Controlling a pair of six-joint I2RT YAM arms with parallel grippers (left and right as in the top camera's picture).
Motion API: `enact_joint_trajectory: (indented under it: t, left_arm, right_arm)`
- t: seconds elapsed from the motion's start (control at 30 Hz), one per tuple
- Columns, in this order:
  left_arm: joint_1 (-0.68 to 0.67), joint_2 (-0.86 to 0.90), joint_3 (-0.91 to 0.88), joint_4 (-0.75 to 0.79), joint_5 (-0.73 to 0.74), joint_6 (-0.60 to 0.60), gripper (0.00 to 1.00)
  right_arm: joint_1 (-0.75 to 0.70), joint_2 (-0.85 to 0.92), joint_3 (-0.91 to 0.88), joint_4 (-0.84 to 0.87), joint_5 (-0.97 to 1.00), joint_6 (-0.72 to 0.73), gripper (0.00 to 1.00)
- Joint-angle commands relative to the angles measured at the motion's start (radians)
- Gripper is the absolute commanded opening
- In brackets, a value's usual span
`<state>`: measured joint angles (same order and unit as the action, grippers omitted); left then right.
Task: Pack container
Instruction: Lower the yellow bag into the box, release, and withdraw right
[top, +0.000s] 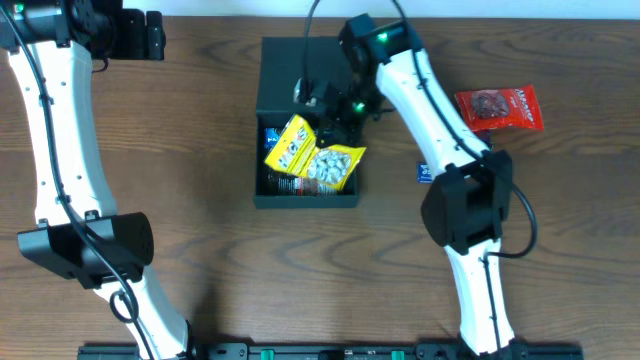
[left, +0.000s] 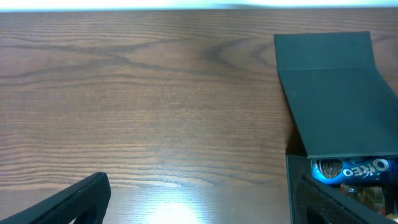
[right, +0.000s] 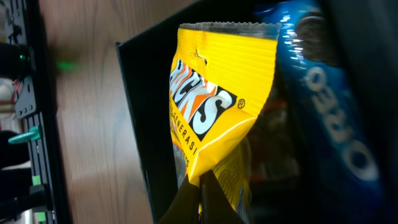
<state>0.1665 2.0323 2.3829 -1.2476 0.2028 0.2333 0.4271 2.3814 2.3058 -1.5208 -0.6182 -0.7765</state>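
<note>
The left arm, white-shelled with black joints, is stretched from its base at the near edge along the left side of the wooden desk, and its wrist is bent toward the middle. The left tool is held high, with its two black fingers spread wide and nothing between them. The right arm, likewise white and black, is reached forward and inward, the wrist angled down. The right tool is closed, pinched on the edge of a yellow crinkled plastic snack packet.

container: looking like matt black cardboard
yellow packet: glossy crinkled film, catching light
table: smooth wood grain, shining at six o'clock
</note>
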Motion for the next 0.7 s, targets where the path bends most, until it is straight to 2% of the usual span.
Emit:
enact_joint_trajectory:
  t: [0.0,0.17,0.2,0.23,0.3,0.43,0.5,0.67]
  left_arm:
    - [0.003,-0.025,-0.007,0.0,-0.003,0.007,0.95]
    - [0.003,-0.025,-0.007,0.0,-0.003,0.007,0.95]
    - [0.003,-0.025,-0.007,0.0,-0.003,0.007,0.96]
    - [0.003,-0.025,-0.007,0.0,-0.003,0.007,0.95]
    - [0.003,-0.025,-0.007,-0.001,-0.003,0.007,0.95]
    - [0.003,-0.025,-0.007,-0.002,-0.003,0.007,0.95]
    - [0.003,-0.025,-0.007,-0.003,-0.003,0.007,0.95]
    - [0.003,-0.025,-0.007,-0.007,-0.003,0.007,0.96]
  right_arm:
    - [0.037,0.027,-0.005,-0.012,0.002,-0.026,0.01]
    - [0.075,0.064,-0.005,-0.043,0.05,-0.032,0.01]
    - [0.083,0.065,-0.005,-0.04,0.067,-0.031,0.15]
    - [0.087,0.065,-0.005,-0.034,0.082,-0.022,0.4]
    - [0.095,0.065,-0.002,-0.011,0.122,0.019,0.64]
    - [0.095,0.065,0.026,0.026,0.155,0.113,0.75]
    - [0.091,0.065,0.044,0.04,0.154,0.151,0.88]
    - [0.079,0.065,0.111,0.09,0.155,0.232,0.91]
